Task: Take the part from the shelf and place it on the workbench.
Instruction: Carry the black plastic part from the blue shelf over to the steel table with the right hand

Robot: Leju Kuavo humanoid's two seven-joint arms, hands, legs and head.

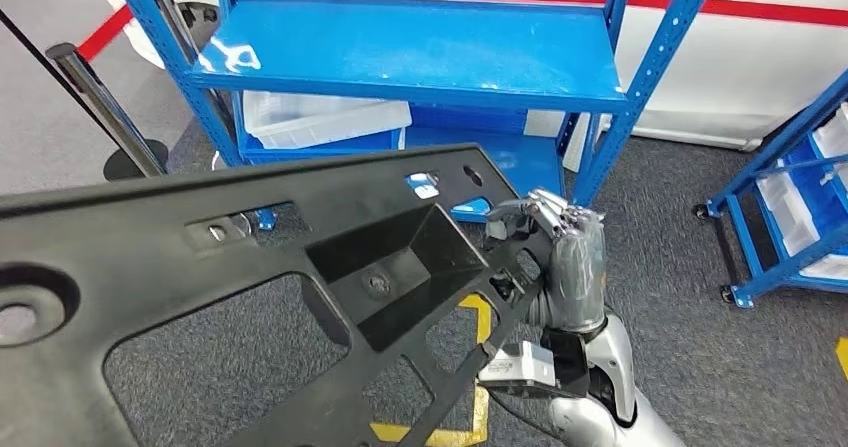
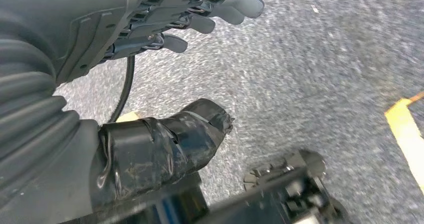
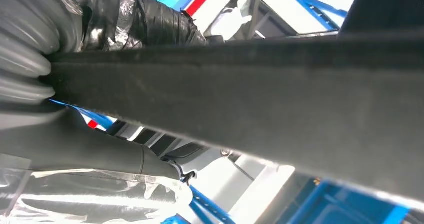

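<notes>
the black plastic part (image 1: 300, 297), a long flat panel with cut-outs and a boxed recess, is off the blue shelf (image 1: 420, 47) and hangs in the air close under the head camera, its long axis running from the robot's low left up toward the right robot hand (image 1: 560, 257). that hand grips the part's right end edge, fingers curled over the rim; the right wrist view shows the dark edge of the part (image 3: 250, 98) lying right across the taped thumb. the left robot hand (image 2: 165, 23) holds nothing, its fingers loosely apart above grey carpet (whether it steadies the part from beneath i cannot tell), so the right arm is the one carrying

the shelf stands just ahead, its top board bare, a white bin (image 1: 320, 117) on the lower level, and a second blue rack (image 1: 790, 197) off to the right. judging by this, the pick is done and the carry remains; the long left end will swing wide in a turn, so the shelf uprights and the black post (image 1: 100, 97) at left are the edges to mind
</notes>
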